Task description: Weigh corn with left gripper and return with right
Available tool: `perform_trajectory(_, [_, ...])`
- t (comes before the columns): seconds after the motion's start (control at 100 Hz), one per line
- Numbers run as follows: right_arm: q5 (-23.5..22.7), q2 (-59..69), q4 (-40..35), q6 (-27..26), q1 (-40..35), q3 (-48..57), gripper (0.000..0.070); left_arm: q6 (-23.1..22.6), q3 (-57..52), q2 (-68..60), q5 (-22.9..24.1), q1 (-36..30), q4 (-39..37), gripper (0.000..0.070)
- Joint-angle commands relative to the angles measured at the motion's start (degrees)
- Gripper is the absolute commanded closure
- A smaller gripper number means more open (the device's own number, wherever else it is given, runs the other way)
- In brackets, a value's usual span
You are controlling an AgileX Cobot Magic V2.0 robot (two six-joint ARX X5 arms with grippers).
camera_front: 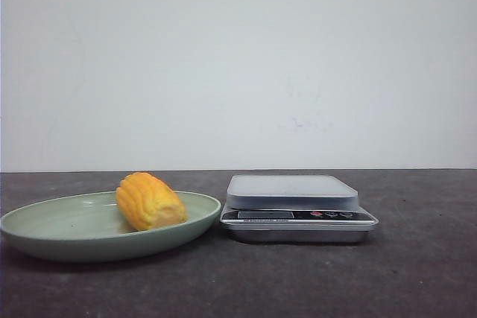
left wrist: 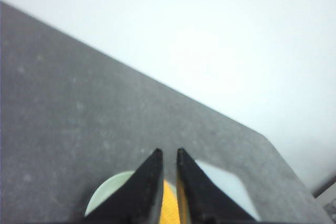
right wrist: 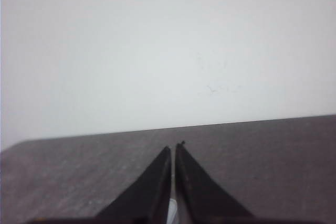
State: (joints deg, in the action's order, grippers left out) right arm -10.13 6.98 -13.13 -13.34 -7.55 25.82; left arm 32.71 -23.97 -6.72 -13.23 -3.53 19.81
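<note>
Corn (camera_front: 150, 200) lies on plate (camera_front: 45, 232), lower left of front frame, scale (camera_front: 293, 192) just beside it at centre. Your left hand (left wrist: 168, 153) nearly pressed together, holding nothing; right hand (right wrist: 174, 147) likewise. Spread left hand first or it shoves corn; rounded cob may roll off scale.

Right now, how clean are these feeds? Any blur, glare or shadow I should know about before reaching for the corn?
Front view: sharp and evenly lit, the corn, green plate and scale clear, only soft shadows under them, no glare. Left wrist view: soft focus, left gripper fingers blurred, backdrop washed out. Right wrist view: hazy, right gripper a dark silhouette.
</note>
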Motion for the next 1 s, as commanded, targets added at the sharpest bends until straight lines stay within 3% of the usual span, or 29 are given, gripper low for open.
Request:
perform_trajectory(0.0, [-0.44, 3.74, -3.56, 4.74, -0.13, 4.98, 0.0694, -3.37, -6.58, -4.87, 0.26, -0.02, 2.34, 0.0691])
perform_trajectory(0.2, [-1.03, 13.25, -13.7, 8.26, -0.13, 20.96, 0.0694, -11.02, -27.15, -19.32, -3.08, -0.04, 12.26, 0.0691])
perform_trajectory(0.3, [-1.03, 16.02, -15.26, 8.48, -0.13, 26.6, 0.0694, -13.62, -34.6, -23.34, -3.08, -0.02, 15.04, 0.0691])
perform_trajectory(0.5, [-2.19, 17.35, -16.68, 8.07, -0.13, 28.76, 0.0694, -17.4, -40.63, -26.58, -3.13, -0.02, 14.93, 0.0688])
perform_trajectory(0.58, [-3.78, 17.22, -19.3, 7.78, -0.15, 28.76, 0.0687, -17.27, -40.74, -26.58, -3.34, -0.04, 15.34, 0.0622])
perform_trajectory(0.63, [-4.59, 17.22, -21.16, 7.74, -0.17, 28.79, 0.0585, -17.25, -40.74, -26.4, -3.34, -0.04, 16.37, 0.0493])
perform_trajectory(0.67, [-5.16, 17.22, -22.53, 7.58, -0.17, 28.79, 0.042, -17.05, -40.76, -26.14, -3.37, -0.04, 17.77, 0.0323])
perform_trajectory(0.73, [-5.09, 17.25, -24.13, 6.56, -0.17, 28.79, 0.0145, -16.48, -40.76, -25.9, -3.34, -0.04, 19.93, 0.0129])
perform_trajectory(0.78, [-5.07, 17.25, -25.07, 5.6, -0.17, 28.79, 0.0006, -16.39, -40.74, -25.88, -3.34, -0.04, 22.03, 0.0056])
perform_trajectory(0.99, [-5.11, 17.22, -27.56, 4.76, -0.17, 28.76, 0.0, -14.78, -39.41, -28.0, -6.03, -0.31, 24.7, 0.0059])
